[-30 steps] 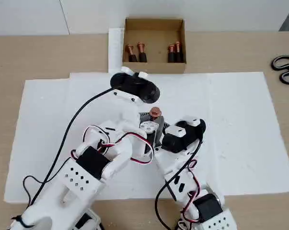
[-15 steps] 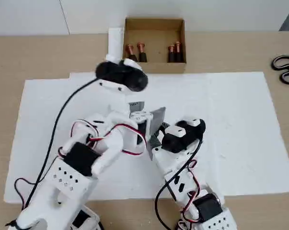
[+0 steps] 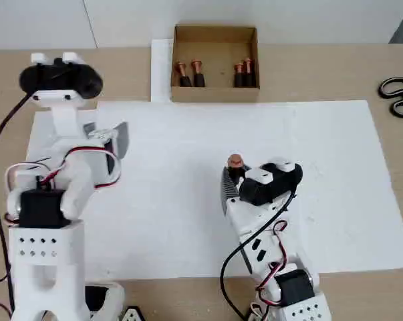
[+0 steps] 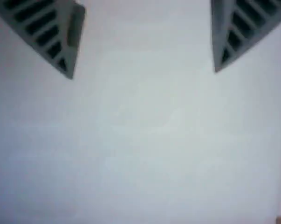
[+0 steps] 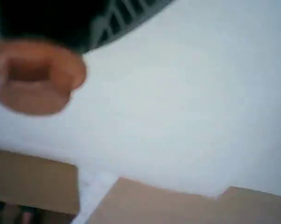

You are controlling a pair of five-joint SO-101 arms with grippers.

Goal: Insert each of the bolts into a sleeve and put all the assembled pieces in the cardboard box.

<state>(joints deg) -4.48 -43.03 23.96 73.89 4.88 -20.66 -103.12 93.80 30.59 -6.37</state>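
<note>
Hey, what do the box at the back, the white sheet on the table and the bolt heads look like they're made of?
Box: brown matte cardboard, with folded flap edges. White sheet: probably thin foam or paper, matte and faintly textured. Bolt heads: coppery, slightly shiny metal, perhaps plated; the held bolt has the same coppery head.

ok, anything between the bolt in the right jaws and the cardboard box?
Only bare white sheet between the bolt and the cardboard box, in the high view.
</note>
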